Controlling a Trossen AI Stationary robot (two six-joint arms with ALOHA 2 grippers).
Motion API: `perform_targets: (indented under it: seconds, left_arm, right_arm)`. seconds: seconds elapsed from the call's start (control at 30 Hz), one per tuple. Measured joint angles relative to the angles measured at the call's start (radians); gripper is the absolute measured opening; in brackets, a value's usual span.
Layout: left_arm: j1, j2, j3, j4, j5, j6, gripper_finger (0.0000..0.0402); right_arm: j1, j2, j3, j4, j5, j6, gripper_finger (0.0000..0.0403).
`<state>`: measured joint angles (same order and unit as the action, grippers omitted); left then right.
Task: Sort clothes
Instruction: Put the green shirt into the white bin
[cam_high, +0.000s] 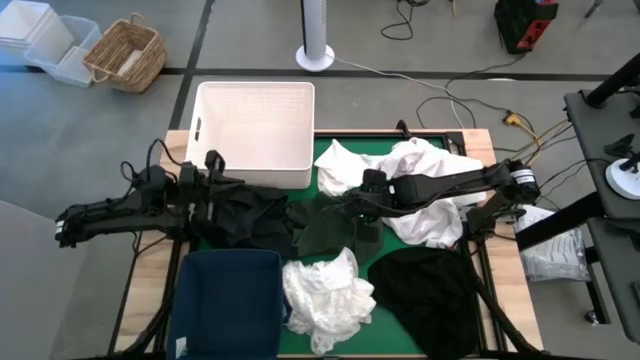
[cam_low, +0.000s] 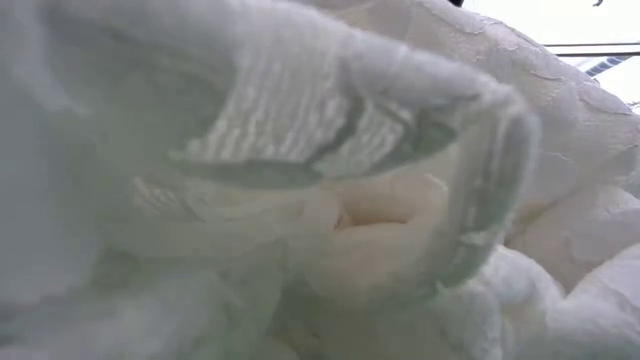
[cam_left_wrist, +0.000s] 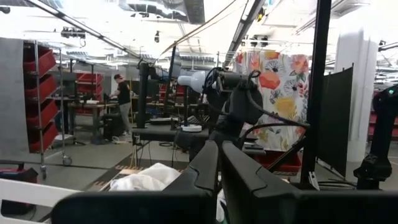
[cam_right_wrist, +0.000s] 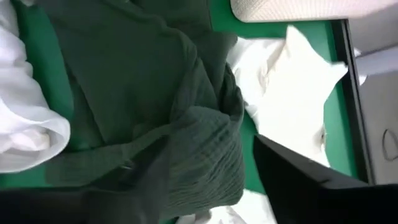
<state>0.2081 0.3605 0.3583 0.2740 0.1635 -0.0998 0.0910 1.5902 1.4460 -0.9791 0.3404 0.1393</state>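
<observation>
1. Green matting (cam_high: 340, 158) is covering the table, and the clothes are lying all over it: a white garment (cam_high: 425, 190) at the far right, a crumpled white one (cam_high: 325, 290) at the near edge, a black one (cam_high: 430, 285) near right, a black heap (cam_high: 245, 215) at the left, and a dark green garment (cam_high: 325, 230) in the middle.
2. A white lattice basket (cam_high: 255, 130) is sitting at the far left and a navy bin (cam_high: 228, 305) at the near left.
3. In the right wrist view, the right gripper (cam_right_wrist: 208, 171) is holding its fingers wide open over the dark green garment (cam_right_wrist: 143, 74), just above the mat.
4. The left gripper (cam_high: 212, 180) is hovering over the black heap beside the basket; in its wrist view its fingers (cam_left_wrist: 239, 177) are lying close together with nothing visible between them.
5. Risk: the green cloth is overlapping the black heap's edge, so a lift is likely dragging that along.
6. Risk: if the grip is shallow, the cloth may be slipping out mid-carry.
7. Risk: white cloth is pressing against the low camera, so that view is giving no check on clearance.
</observation>
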Motion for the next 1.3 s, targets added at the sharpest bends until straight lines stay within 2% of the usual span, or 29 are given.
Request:
perform_targets:
  seconds: [0.2, 0.37, 0.53, 0.8, 0.93, 1.03, 1.3]
  left_arm:
    - [0.0, 0.002, 0.002, -0.005, 0.0, 0.001, 0.0]
    - [0.0, 0.003, 0.002, -0.004, 0.0, 0.001, 0.0]
    - [0.0, 0.005, 0.002, -0.004, 0.0, 0.001, 0.0]
    - [0.0, 0.005, 0.002, -0.004, 0.0, 0.001, 0.0]
    - [0.0, 0.005, 0.002, -0.004, 0.0, 0.001, 0.0]
    - [0.0, 0.005, 0.002, -0.005, 0.0, 0.001, 0.0]
    - [0.0, 0.005, 0.002, -0.006, 0.0, 0.001, 0.0]
  right_arm:
    - [0.0, 0.001, -0.094, 0.062, 0.018, 0.108, 0.0317]
    - [0.0, 0.002, -0.206, 0.225, 0.018, 0.117, 0.0358]
    - [-0.01, 0.002, -0.284, 0.353, -0.036, 0.131, 0.0365]
    - [-0.033, 0.002, -0.405, 0.531, -0.031, 0.138, 0.0361]
    - [-0.038, 0.002, -0.446, 0.592, 0.002, 0.141, 0.0332]
    - [-0.038, 0.002, -0.456, 0.603, 0.048, 0.142, 0.0287]
    - [-0.035, 0.002, -0.457, 0.625, 0.087, 0.107, 0.0106]
